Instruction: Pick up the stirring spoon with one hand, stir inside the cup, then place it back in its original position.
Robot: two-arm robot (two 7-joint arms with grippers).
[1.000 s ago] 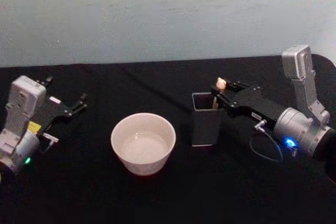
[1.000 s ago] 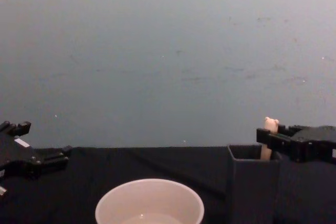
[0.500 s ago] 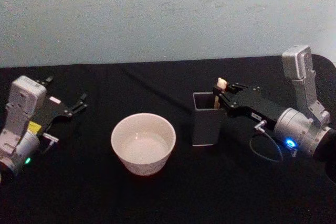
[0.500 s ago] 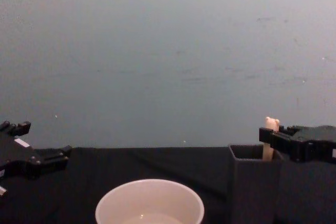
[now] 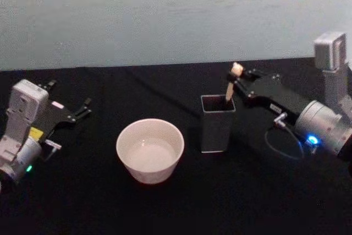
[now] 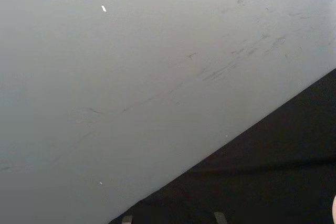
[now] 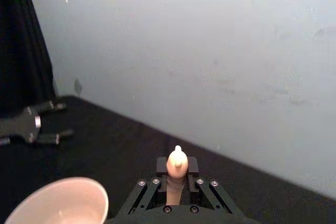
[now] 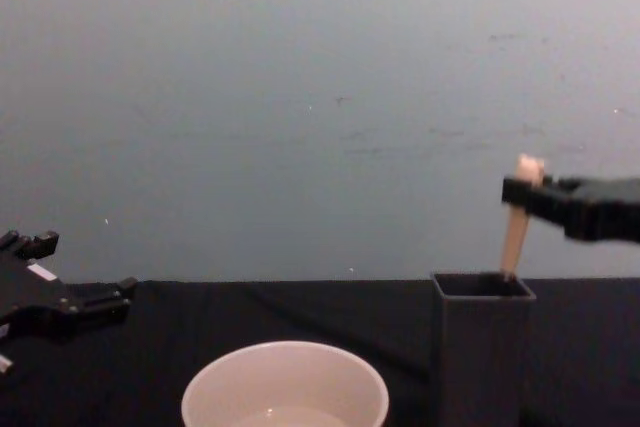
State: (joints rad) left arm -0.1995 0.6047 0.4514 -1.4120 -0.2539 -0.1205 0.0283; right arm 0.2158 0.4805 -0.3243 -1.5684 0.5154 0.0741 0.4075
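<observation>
Stirring spoon [image 5: 231, 87], clamped below its bear head by the right hand [image 5: 238, 82], tilts with its lower end inside the holder [image 5: 216, 125]; left hand [image 5: 69, 97] spread wide.

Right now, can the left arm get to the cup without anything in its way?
Probably yes. The open left hand sits beside the cup with bare table between them; the right hand holds the stirring spoon over the holder on the cup's other side.
</observation>
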